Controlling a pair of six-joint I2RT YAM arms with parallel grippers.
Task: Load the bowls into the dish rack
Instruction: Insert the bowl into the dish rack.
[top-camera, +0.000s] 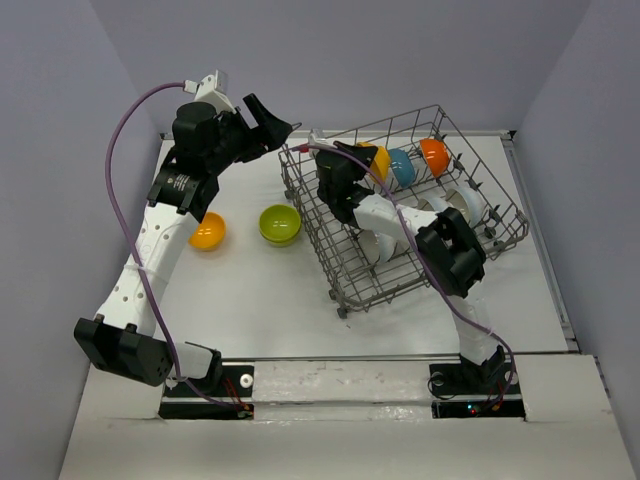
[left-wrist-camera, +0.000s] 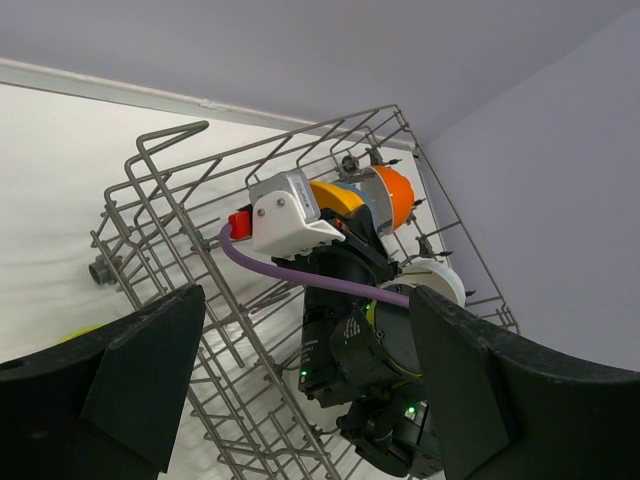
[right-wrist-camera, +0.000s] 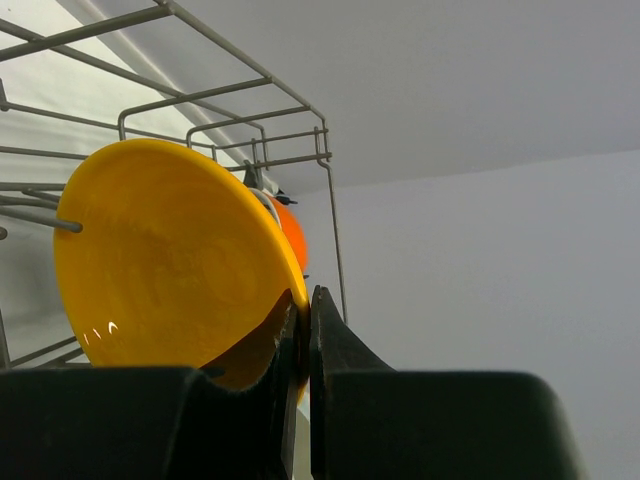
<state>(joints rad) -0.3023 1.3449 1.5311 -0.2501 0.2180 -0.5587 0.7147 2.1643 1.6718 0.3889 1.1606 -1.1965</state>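
Observation:
The grey wire dish rack (top-camera: 372, 290) sits at the right of the table. In its far row stand a yellow bowl (top-camera: 378, 160), a blue bowl (top-camera: 402, 166) and an orange bowl (top-camera: 434, 155); white bowls (top-camera: 470, 205) lie lower down. My right gripper (top-camera: 365, 162) reaches into the rack, shut on the yellow bowl's rim (right-wrist-camera: 160, 250), its jaws (right-wrist-camera: 304, 310) pinching the edge. My left gripper (top-camera: 278, 130) hangs open and empty above the rack's far left corner (left-wrist-camera: 170, 140). On the table to the left lie an orange bowl (top-camera: 207, 231) and a lime green bowl (top-camera: 280, 223).
The right arm's wrist (left-wrist-camera: 350, 330) with its purple cable fills the space between the left fingers in the left wrist view. Grey walls close in the table at the back and both sides. The rack sits askew, its near corner toward the arm bases.

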